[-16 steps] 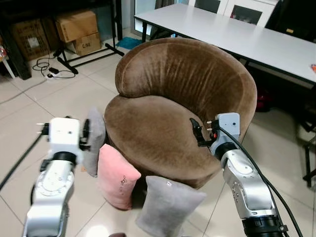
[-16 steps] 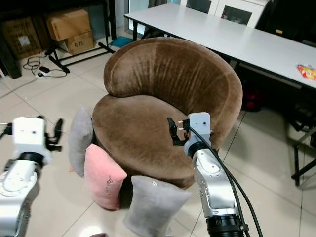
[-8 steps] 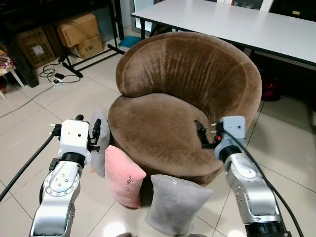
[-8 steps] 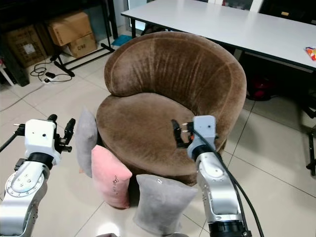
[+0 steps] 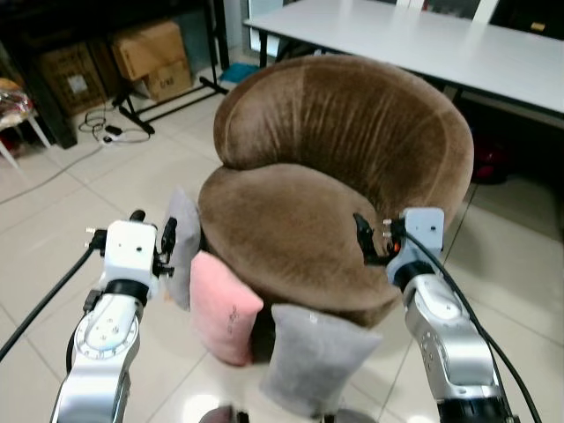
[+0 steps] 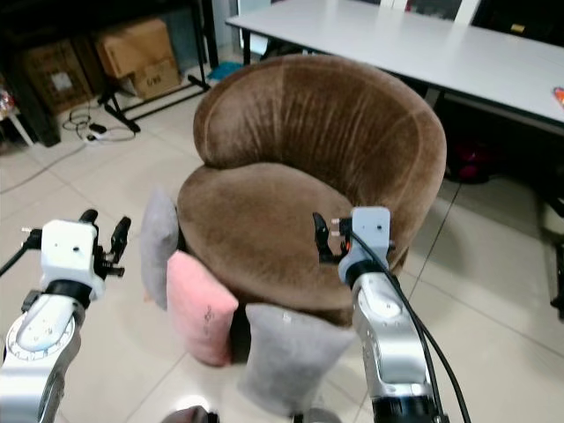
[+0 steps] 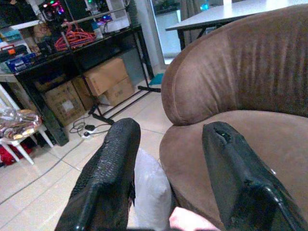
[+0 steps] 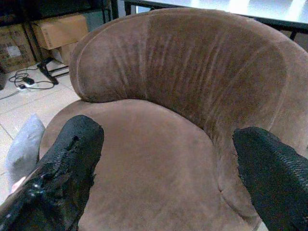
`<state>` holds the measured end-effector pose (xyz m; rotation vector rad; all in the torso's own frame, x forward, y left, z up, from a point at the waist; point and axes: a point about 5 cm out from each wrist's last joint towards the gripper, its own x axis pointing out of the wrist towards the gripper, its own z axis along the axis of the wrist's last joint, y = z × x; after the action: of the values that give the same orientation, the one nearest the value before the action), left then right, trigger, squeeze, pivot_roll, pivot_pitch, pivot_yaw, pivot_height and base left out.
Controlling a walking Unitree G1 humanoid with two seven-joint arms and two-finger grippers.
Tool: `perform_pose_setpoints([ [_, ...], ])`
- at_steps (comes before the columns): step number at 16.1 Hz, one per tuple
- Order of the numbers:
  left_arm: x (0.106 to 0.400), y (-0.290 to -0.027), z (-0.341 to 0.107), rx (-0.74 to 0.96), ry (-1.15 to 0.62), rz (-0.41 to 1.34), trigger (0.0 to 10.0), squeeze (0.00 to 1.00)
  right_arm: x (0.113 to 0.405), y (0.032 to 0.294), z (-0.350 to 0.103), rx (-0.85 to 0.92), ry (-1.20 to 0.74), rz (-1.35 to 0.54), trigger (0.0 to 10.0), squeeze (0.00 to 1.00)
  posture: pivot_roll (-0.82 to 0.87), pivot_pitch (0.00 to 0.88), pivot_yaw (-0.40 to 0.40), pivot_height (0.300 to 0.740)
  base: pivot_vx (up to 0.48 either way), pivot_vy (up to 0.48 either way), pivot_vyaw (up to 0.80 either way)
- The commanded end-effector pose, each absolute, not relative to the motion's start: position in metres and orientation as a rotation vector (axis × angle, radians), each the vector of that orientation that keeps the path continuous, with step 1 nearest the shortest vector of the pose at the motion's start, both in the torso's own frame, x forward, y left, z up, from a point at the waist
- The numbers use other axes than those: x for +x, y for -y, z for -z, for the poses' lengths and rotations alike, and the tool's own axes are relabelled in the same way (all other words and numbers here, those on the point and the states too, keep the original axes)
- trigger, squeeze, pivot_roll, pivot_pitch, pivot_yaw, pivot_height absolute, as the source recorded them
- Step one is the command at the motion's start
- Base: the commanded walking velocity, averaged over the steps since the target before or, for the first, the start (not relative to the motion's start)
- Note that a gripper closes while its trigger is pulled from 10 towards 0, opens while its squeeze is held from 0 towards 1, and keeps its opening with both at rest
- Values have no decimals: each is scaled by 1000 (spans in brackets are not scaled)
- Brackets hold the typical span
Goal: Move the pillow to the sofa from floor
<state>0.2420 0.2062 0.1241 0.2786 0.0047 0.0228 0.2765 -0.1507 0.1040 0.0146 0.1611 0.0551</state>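
Observation:
Three pillows lean on the floor against the round brown sofa (image 5: 282,220): a grey pillow (image 5: 182,251) at its left, a pink pillow (image 5: 222,307) beside that, and another grey pillow (image 5: 308,357) at the front. My left gripper (image 5: 152,231) is open and empty, raised just left of the left grey pillow. The left wrist view looks past its fingers (image 7: 115,168) at that grey pillow (image 7: 151,192) and a corner of the pink pillow (image 7: 190,222). My right gripper (image 5: 363,240) hangs open and empty over the seat's front right edge, facing the seat (image 8: 154,163).
A long white table (image 5: 423,40) stands behind the sofa. Cardboard boxes (image 5: 154,53) sit under a black rack at the back left, with cables (image 5: 106,132) on the tiled floor. Open floor lies left of the sofa.
The whole view has shifted as the camera moved slightly nearer to the sofa. Both grippers stay open and empty, and the pillows have not moved.

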Motion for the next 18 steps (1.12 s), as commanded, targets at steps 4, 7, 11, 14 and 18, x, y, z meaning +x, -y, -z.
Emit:
perform_pose_setpoints([
  [4,239,-208,-125,274,4,-49,10000,0,276,150,-108,17,-147,-70,10000,0,1,0,-23,616,0,0,0],
  [7,239,-207,-125,270,7,-50,10000,0,278,147,-109,4,-148,-97,10000,0,3,0,-28,616,0,0,0],
  [11,238,-206,-125,237,14,-41,10000,0,279,148,-109,-7,-146,-102,10000,0,0,0,-37,616,0,0,0],
  [14,237,-206,-124,225,9,-41,10000,0,279,148,-109,-13,-149,-104,10000,0,-1,0,-42,616,170,0,0],
  [18,236,-207,-123,219,6,-44,10000,0,280,146,-109,-23,-151,-115,10000,0,-1,0,-47,616,285,0,0],
])
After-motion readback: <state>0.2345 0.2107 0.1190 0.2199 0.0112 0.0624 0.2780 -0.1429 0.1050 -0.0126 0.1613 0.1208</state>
